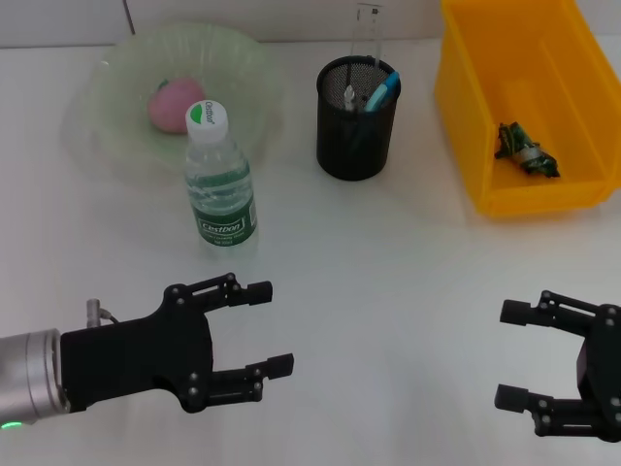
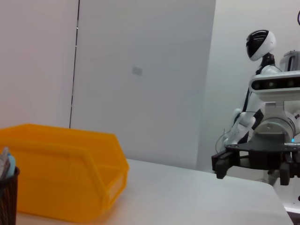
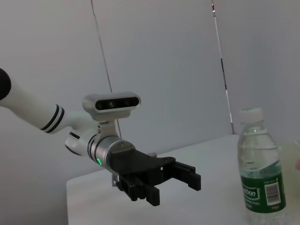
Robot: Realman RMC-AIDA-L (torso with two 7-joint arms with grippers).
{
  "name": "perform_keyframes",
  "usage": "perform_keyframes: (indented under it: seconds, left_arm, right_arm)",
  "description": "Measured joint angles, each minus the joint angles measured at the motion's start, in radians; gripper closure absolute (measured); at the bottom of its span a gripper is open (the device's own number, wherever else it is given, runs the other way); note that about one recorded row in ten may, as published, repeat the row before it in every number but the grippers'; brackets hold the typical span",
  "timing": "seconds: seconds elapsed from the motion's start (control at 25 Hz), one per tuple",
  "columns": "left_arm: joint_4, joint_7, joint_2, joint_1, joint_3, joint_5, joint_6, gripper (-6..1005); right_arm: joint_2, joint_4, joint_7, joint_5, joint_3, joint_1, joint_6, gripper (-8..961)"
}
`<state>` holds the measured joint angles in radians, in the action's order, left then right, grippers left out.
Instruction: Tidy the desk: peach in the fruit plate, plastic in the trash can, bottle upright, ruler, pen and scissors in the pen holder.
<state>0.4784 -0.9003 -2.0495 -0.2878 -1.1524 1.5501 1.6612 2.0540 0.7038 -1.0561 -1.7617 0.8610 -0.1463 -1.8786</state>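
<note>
A pink peach (image 1: 173, 103) lies in the clear green fruit plate (image 1: 116, 136) at the back left. The water bottle (image 1: 219, 183) stands upright in front of the plate; it also shows in the right wrist view (image 3: 260, 171). The black mesh pen holder (image 1: 357, 118) holds a clear ruler (image 1: 368, 29), a blue pen (image 1: 382, 95) and scissors. Green crumpled plastic (image 1: 524, 149) lies in the yellow bin (image 1: 466, 116). My left gripper (image 1: 277, 327) is open and empty near the front left. My right gripper (image 1: 511, 354) is open and empty at the front right.
The yellow bin also shows in the left wrist view (image 2: 61, 173), with the pen holder's edge (image 2: 8, 197) beside it. The white table runs between the two grippers and the objects at the back.
</note>
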Motion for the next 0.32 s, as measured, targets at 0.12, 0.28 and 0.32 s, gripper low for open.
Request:
perform_keyframes:
  seconds: [0.12, 0.28, 0.32]
  left_arm:
    - [0.003, -0.007, -0.002, -0.001, -0.002, 0.007, 0.001, 219]
    - [0.010, -0.007, -0.003, 0.000, -0.003, 0.007, 0.002, 219]
    - [0.012, -0.007, -0.004, 0.001, -0.003, 0.007, 0.002, 219]
  right_arm:
    - [0.008, 0.005, 0.000, -0.008, 0.000, -0.006, 0.008, 106]
    - [0.013, 0.007, 0.000, -0.009, -0.002, -0.011, 0.022, 106]
    - [0.016, 0.007, 0.002, -0.009, -0.003, -0.013, 0.032, 106]
